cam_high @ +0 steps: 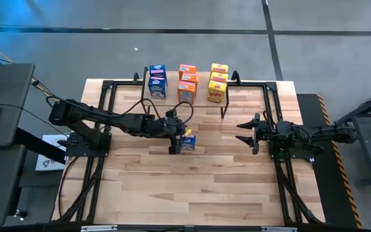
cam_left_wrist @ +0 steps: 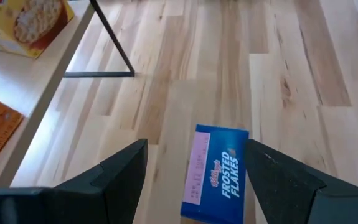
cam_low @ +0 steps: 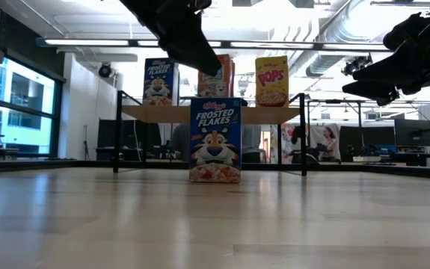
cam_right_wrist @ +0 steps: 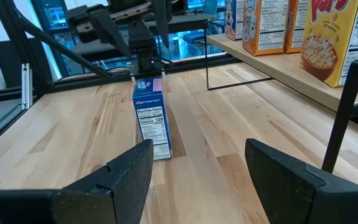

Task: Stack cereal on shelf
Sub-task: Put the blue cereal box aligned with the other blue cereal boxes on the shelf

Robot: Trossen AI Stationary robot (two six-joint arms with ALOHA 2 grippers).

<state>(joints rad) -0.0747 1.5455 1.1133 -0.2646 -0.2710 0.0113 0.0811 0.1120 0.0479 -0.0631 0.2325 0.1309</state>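
A blue cardboard cereal box (cam_high: 188,143) stands upright on the pale wood table (cam_high: 198,187), in front of the plank-topped wire-legged shelf (cam_high: 201,96). The left gripper (cam_high: 177,138) hovers open above it. The right gripper (cam_high: 246,132) waits open, well apart.

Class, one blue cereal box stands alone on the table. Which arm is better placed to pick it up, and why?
Left. Its tool hangs directly over the blue box, fingers open to either side of it. The right tool waits open, well off to the side, farther from the box and the shelf.
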